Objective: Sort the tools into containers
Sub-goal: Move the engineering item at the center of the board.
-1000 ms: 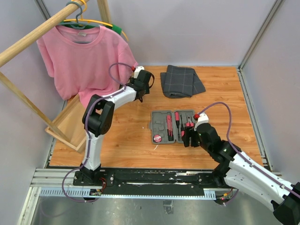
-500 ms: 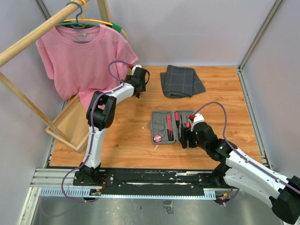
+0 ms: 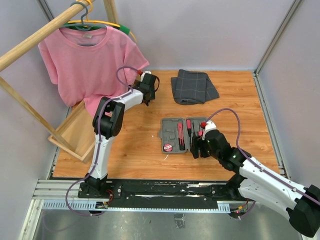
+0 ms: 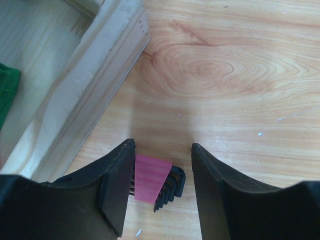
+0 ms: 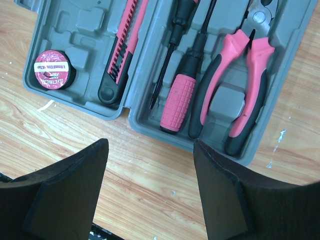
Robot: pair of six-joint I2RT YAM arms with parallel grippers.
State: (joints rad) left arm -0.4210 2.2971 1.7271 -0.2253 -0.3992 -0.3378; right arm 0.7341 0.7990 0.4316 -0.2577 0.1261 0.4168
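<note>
Tool case (image 3: pixel 183 135) lies open on the table (image 3: pixel 150 150), holding pliers (image 5: pixel 247 75), screwdrivers (image 5: pixel 182 85), a knife (image 5: pixel 120 55) and a tape roll (image 5: pixel 51 70). I see the right gripper (image 5: pixel 150 145) over its near edge, jaws wide apart and empty. Well apart from the case, the left gripper (image 4: pixel 162 150) is spread, gripping nothing, with a hex key set (image 4: pixel 159 182) lying between its fingers beside a wooden frame (image 4: pixel 95 85).

Light bright, even, diffuse in all views; no hard glare. Top view sharp; soft short shadows under arms on worktop (image 3: pixel 140 147). Left wrist view: wood grain crisp, left gripper (image 4: pixel 163 150) dark, detail lost near bottom edge, soft shadow between its tips. Right wrist view: tool case (image 5: pixel 134 114) in focus, faint sheen on pliers (image 5: pixel 260 55); right gripper (image 5: pixel 150 145) near-black, underexposed, slightly soft.
</note>
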